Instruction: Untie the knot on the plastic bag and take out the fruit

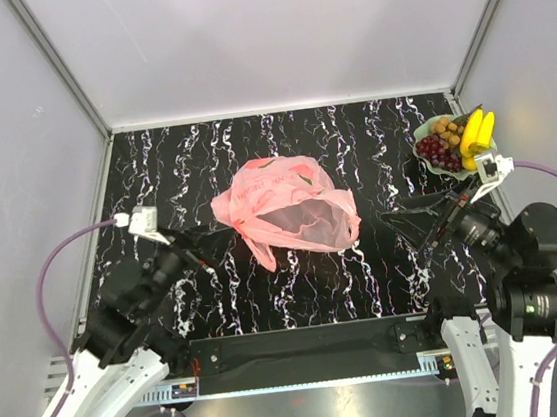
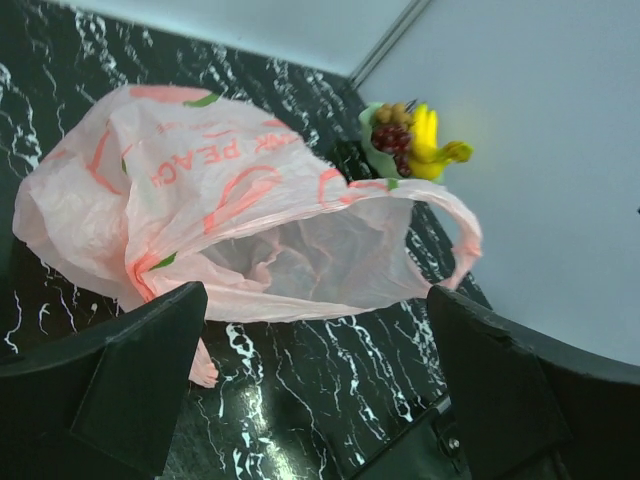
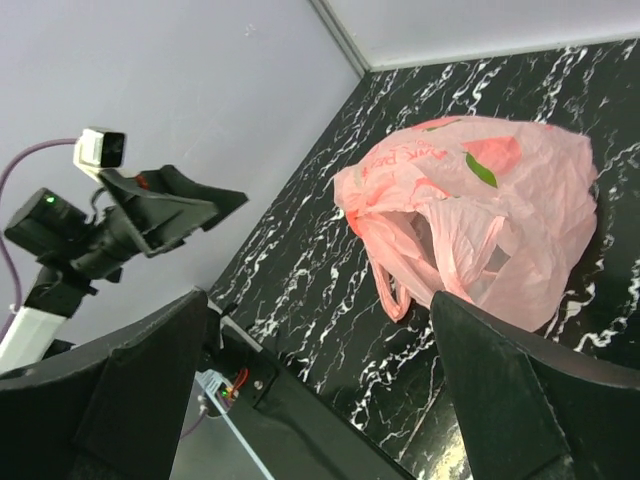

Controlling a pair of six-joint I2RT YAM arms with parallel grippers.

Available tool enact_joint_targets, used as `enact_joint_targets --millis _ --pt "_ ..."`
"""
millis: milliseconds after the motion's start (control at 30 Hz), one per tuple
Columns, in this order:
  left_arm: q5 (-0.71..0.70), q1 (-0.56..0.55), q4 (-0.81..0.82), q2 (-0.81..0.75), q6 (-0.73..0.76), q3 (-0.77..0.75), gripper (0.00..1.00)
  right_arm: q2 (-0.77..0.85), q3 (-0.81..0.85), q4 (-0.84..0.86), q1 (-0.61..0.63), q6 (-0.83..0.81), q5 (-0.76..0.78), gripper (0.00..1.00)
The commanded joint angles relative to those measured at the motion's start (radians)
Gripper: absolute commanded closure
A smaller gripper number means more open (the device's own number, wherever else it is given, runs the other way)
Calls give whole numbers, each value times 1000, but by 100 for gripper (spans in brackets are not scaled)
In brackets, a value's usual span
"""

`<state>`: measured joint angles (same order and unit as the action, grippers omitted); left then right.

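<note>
The pink plastic bag (image 1: 284, 211) lies open and crumpled in the middle of the black marbled table; it also shows in the left wrist view (image 2: 230, 220) and the right wrist view (image 3: 480, 210). Its mouth gapes and nothing shows inside. The yellow bananas (image 1: 477, 133), dark red grapes (image 1: 437, 150) and small brown fruits (image 1: 447, 129) sit on the green plate (image 1: 419, 136) at the far right. My left gripper (image 1: 200, 246) is open and empty, just left of the bag. My right gripper (image 1: 423, 220) is open and empty, right of the bag, near the plate.
Grey walls enclose the table on three sides. A black rail (image 1: 304, 344) with the arm bases runs along the near edge. The plate of fruit also shows far off in the left wrist view (image 2: 410, 140). The left arm shows in the right wrist view (image 3: 110, 220).
</note>
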<state>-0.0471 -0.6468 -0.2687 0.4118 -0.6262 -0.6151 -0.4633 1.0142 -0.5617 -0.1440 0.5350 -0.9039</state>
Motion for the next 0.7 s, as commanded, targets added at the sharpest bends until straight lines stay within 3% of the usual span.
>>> enact_joint_targets --millis 0,233,667 --pt "26 3 -87 -83 45 -63 1 25 110 -53 4 -41 72 0" --pt "-63 3 -243 -168 80 -117 1 34 291 -121 4 -84 217 0" --pt "-111 1 -283 -194 88 -140 1 138 305 -92 11 -70 313 0"
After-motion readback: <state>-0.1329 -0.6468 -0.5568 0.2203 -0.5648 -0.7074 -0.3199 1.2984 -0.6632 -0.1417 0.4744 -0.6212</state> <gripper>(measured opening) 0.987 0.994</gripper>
